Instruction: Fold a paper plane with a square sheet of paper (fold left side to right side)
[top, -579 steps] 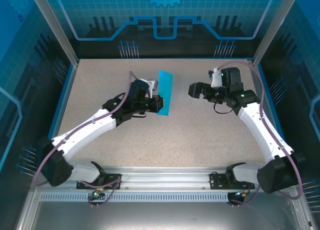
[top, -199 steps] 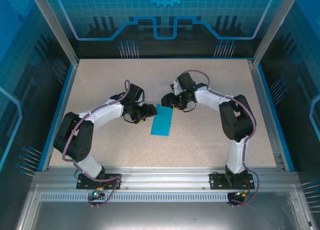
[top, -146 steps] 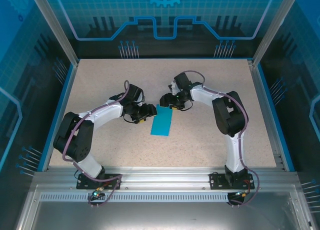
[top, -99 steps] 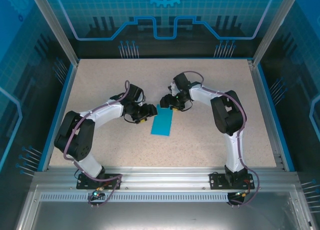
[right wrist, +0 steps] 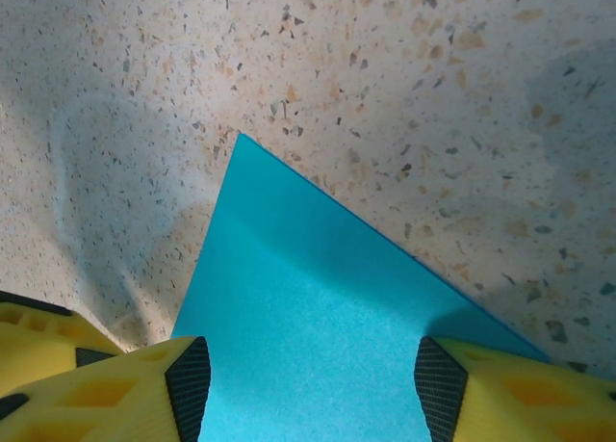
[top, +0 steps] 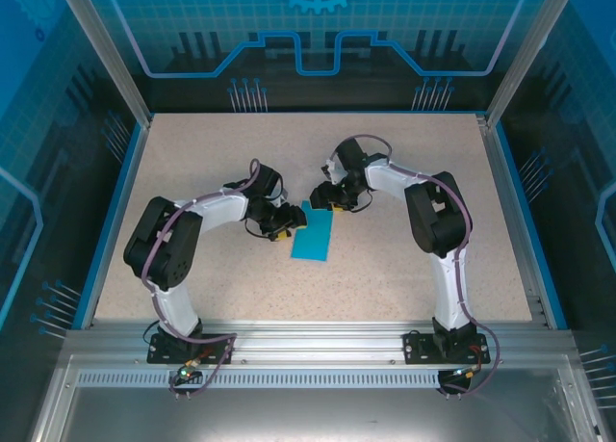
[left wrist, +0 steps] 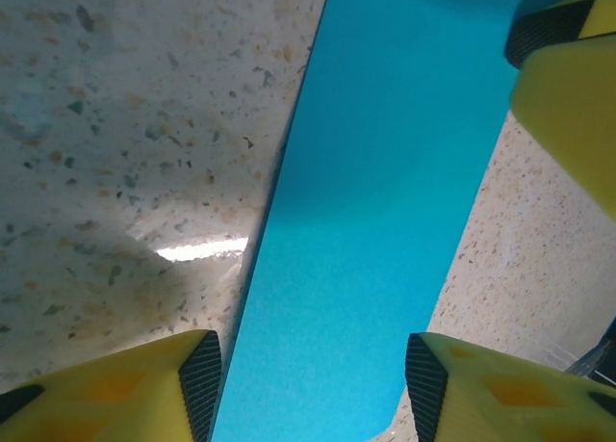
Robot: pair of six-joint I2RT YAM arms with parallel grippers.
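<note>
At table centre, left gripper (top: 287, 225): jaws apart, low over the tabletop (top: 404, 259), set at the left long edge of the cyan-blue paper (top: 314, 235). Left wrist view: left gripper (left wrist: 313, 384) straddles the paper (left wrist: 385, 201), one yellow finger with a black ribbed pad on each side. The paper lies flat between the pads and nothing is clamped. Whether the pads touch the paper's edges cannot be told.

Right gripper (top: 320, 199): jaws also apart, sitting at the far end of the same paper. Right wrist view: right gripper (right wrist: 313, 384) has a corner of the paper (right wrist: 308, 307) between its two fingers, pointing away from the camera. The paper is flat on the table and not pinched. One yellow finger (left wrist: 568, 86) of the right gripper shows at the upper right of the left wrist view, just beside the paper's far end.

Paper: reads as a narrow strip, long axis running away from the arm bases, slightly tilted, near end toward the left. It lies on the speckled beige tabletop, between the two arms and well apart from the blue table border (top: 500, 211).

Both arms are bent inward, with their wrists apart and their grippers at the paper.
</note>
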